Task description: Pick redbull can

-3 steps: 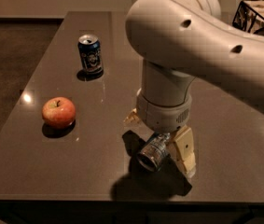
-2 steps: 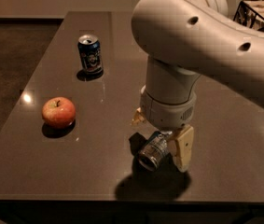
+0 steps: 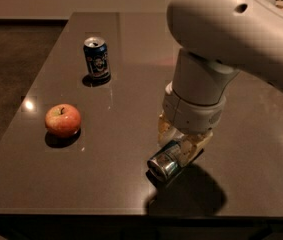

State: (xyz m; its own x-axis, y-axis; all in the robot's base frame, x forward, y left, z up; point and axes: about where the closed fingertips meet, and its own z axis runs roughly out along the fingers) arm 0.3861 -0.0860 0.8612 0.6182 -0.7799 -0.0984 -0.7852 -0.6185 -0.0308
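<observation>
The redbull can (image 3: 163,164) is slim and silver and blue. It lies on its side near the front edge of the dark table (image 3: 131,84), its shiny end facing the camera. My gripper (image 3: 181,143) comes down from the large white arm onto the can. Its tan fingers (image 3: 165,128) are closing in on both sides of the can's body. The far half of the can is hidden under the gripper's wrist.
A shorter, wider dark blue can (image 3: 97,57) with a round white logo stands upright at the back left. A red apple (image 3: 63,120) sits at the left. The table's front edge (image 3: 81,213) runs just below the redbull can.
The fingers have closed in from a wide spread toward the sides of the can. The can has stayed at about the same spot on the table.
</observation>
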